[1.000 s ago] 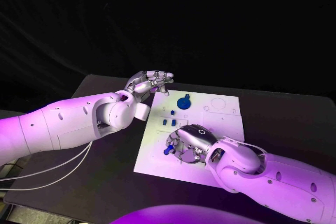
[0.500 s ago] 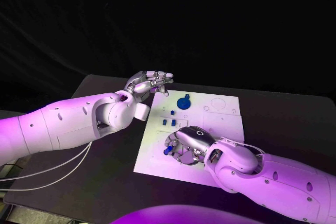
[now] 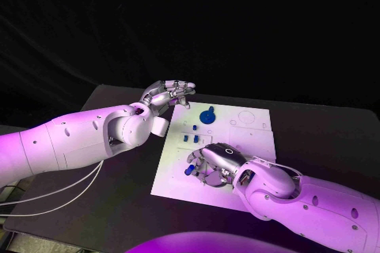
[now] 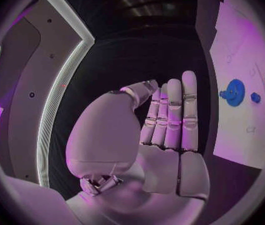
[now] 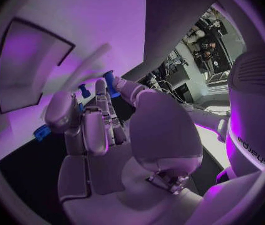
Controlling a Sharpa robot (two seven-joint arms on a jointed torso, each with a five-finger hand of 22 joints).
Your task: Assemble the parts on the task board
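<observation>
The board (image 3: pixel 241 133) lay flat in the middle of the black table (image 3: pixel 324 127). Near its far edge sat a round blue disc (image 3: pixel 207 116) with a small knob, and just nearer the robot stood a few small blue pegs (image 3: pixel 191 136) in a cluster.

The left hand (image 3: pixel 168 95) hovered off the board's far left corner, above the table, holding nothing. In the left wrist view its fingers (image 4: pixel 172 116) stood straight and close together with the thumb bent in beside them, palm empty, so it read as open. That same view showed the board (image 4: pixel 245 85) off to one side with the disc (image 4: pixel 235 92) and small pegs (image 4: pixel 255 98) on it, well apart from the hand.

The right hand (image 3: pixel 215 164) was down over the near middle of the board, fingers pointing down at its surface. A small blue part (image 3: pixel 191 169) showed at its fingertips on the side toward the left arm. In the right wrist view the fingers (image 5: pixel 101 120) were curled forward, and a blue peg (image 5: pixel 110 83) sat between the thumb tip and a fingertip, so the hand appeared to be pinching it. Another peg (image 5: pixel 84 90) stood just beyond the fingers, and one more blue piece (image 5: pixel 41 132) lay on the board by the outer finger. I could not tell whether the pinched peg was touching the board
</observation>
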